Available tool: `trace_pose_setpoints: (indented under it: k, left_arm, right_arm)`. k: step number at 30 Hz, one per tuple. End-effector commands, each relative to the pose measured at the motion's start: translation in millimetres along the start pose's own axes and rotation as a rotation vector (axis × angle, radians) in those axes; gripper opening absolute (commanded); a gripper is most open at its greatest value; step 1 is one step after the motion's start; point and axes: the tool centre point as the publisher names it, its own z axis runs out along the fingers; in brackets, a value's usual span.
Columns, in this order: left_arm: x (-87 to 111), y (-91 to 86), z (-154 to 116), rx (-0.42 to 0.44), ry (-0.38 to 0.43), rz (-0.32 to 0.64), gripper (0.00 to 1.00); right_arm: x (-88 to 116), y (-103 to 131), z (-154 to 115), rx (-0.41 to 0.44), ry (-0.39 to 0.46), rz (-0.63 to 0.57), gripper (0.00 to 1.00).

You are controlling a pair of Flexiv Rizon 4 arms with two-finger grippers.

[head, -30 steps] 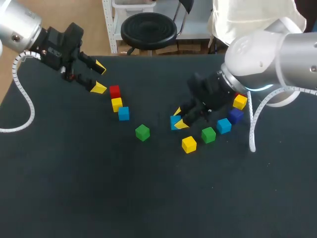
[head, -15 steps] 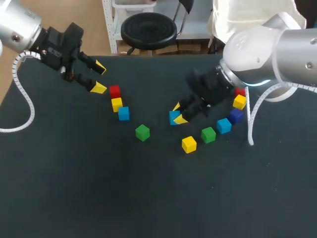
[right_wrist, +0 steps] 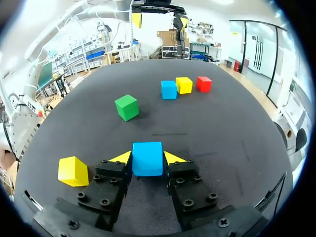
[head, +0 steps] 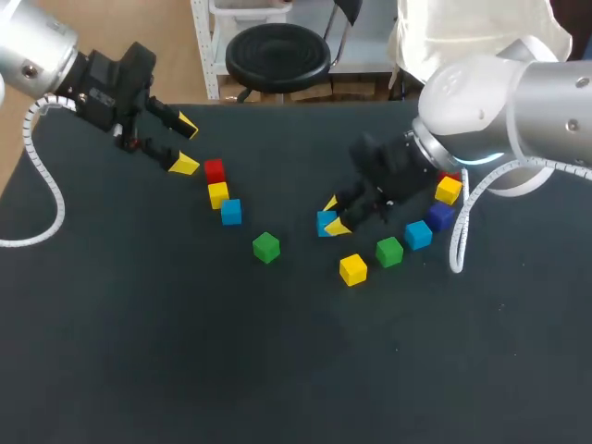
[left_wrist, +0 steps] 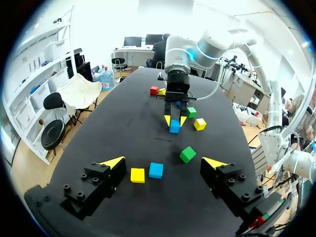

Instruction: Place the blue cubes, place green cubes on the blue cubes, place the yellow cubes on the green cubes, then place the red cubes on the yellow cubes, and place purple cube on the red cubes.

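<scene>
A yellow cube and a green cube are lying nearest the bench's near edge. Just beyond them, the right tool is pinching a blue cube near the bench's middle. The left tool is hanging spread by the far left corner.

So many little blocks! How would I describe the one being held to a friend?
On the black table, follow the white right arm to its yellow-tipped gripper. The blue cube is pinched between those tips; the two other blue cubes lie free.
</scene>
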Motion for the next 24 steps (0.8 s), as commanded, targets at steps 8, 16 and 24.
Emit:
trace_pose_setpoints:
  k: [8, 16, 24]
  left_arm:
    - [0.9, -0.7, 0.1, -0.002, -0.003, 0.002, 1.00]
    - [0.9, -0.7, 0.1, -0.002, -0.003, 0.002, 1.00]
    - [0.9, -0.7, 0.1, -0.002, -0.003, 0.002, 1.00]
  right_arm:
    - [-3.8, -7.9, -0.2, -0.004, 0.009, -0.012, 0.00]
    - [-1.3, -9.4, -0.4, -0.012, 0.002, -0.019, 0.00]
    - [2.0, -8.0, 1.1, -0.021, -0.004, -0.018, 0.00]
